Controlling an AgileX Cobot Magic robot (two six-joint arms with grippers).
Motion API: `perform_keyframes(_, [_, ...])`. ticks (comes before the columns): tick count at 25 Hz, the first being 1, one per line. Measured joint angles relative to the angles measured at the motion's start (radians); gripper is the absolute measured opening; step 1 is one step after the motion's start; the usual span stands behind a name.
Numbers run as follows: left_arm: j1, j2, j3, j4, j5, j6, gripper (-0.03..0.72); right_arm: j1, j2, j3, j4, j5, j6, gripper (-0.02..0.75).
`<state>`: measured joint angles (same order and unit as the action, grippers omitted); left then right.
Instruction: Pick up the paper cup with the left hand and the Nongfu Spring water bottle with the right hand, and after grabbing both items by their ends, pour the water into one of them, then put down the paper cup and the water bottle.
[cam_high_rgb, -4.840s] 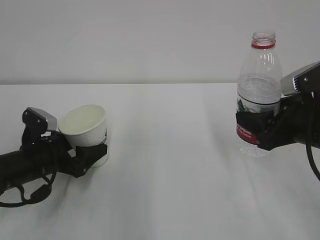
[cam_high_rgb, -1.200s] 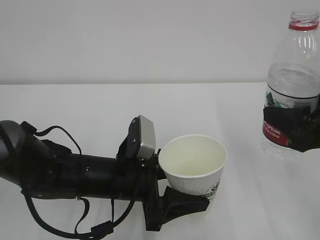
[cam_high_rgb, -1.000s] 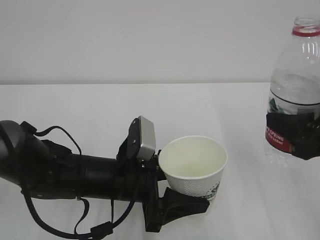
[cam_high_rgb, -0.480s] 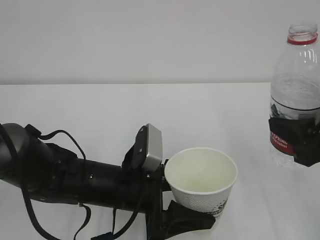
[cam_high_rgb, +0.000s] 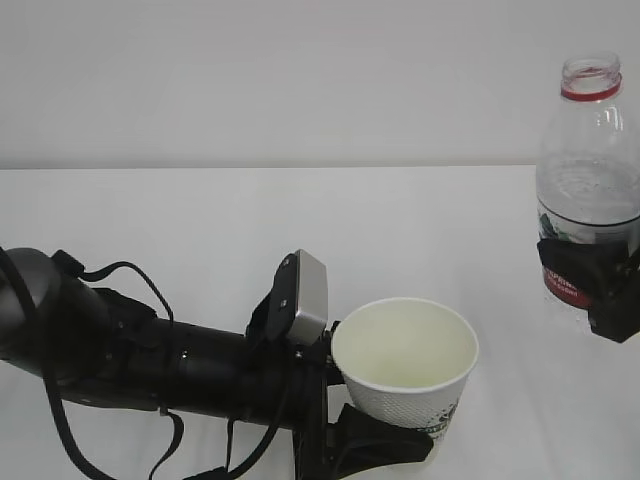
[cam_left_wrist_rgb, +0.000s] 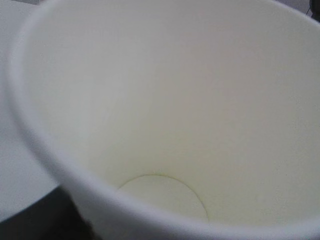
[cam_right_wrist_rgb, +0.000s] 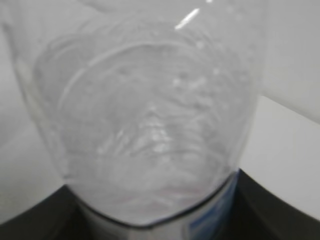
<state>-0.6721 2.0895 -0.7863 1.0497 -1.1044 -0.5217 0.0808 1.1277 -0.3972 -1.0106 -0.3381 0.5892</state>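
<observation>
One paper cup (cam_high_rgb: 405, 362), held | one water bottle (cam_high_rgb: 588, 190), held | two grippers

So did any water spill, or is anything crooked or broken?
Nothing stands out. The paper cup sits upright in the left pincer and looks dry inside. The capless water bottle stands upright in the right pincer. No puddle shows on the white table.
</observation>
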Motion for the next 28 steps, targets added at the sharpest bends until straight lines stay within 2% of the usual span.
perform_keyframes(7, [0.0,0.0,0.0,0.0,0.0,0.0,0.531,0.0,0.0,0.0,0.0,0.0,-0.096,0.461])
perform_keyframes(28, [0.0,0.0,0.0,-0.002,0.0,-0.002,0.529,0.0,0.0,0.0,0.0,0.0,-0.105,0.461])
